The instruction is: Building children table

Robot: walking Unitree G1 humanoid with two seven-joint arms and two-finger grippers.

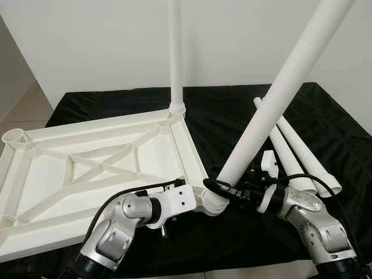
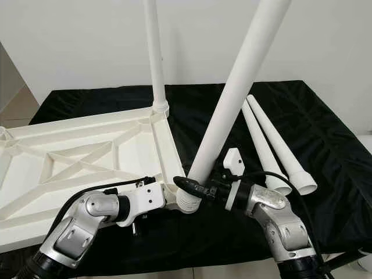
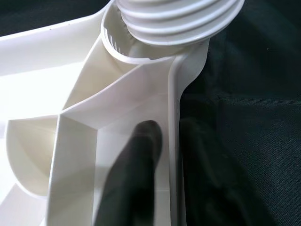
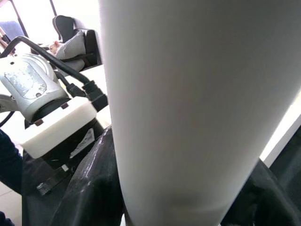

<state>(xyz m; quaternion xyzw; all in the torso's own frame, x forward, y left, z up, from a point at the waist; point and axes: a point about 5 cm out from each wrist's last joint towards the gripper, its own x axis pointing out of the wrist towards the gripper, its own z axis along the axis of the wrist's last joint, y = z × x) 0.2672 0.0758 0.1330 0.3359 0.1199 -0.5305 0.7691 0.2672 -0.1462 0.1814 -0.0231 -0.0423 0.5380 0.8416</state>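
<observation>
Second leg [image 1: 273, 110] going in: it leans steeply, threaded end [image 1: 214, 200] sitting at the near corner socket [image 3: 123, 47] of the upturned tabletop [image 1: 87, 174], which lies ribs-up on the black cloth [image 1: 232, 116]. Left wrist view shows the thread ridges over the socket mouth but cocked, not square to it, so my read is that it's not yet engaged. Right gripper [image 2: 200, 189] is clamped on the leg low down just above the thread; right wrist view has a black finger [image 4: 89, 188] on each side of the white tube. Left gripper [image 1: 197, 195] is at the tabletop edge right beside that corner, one finger [image 3: 131, 174] inside the rim wall and the other a blurred dark shape outside it, so it looks pinched on the rim to brace the panel, though I can't confirm contact. One leg [image 1: 176, 52] already stands upright in the far corner socket [image 1: 177, 109]. Two spare legs [image 1: 296, 154] lie side by side on the cloth, right of the held one. Other two sockets on the left side are still bare. Next move as I judge it: tip the leg upright until the thread is coaxial with the socket, then rotate; cross-threading is the risk if it turns while tilted. No brand, label or readable text on any part.
</observation>
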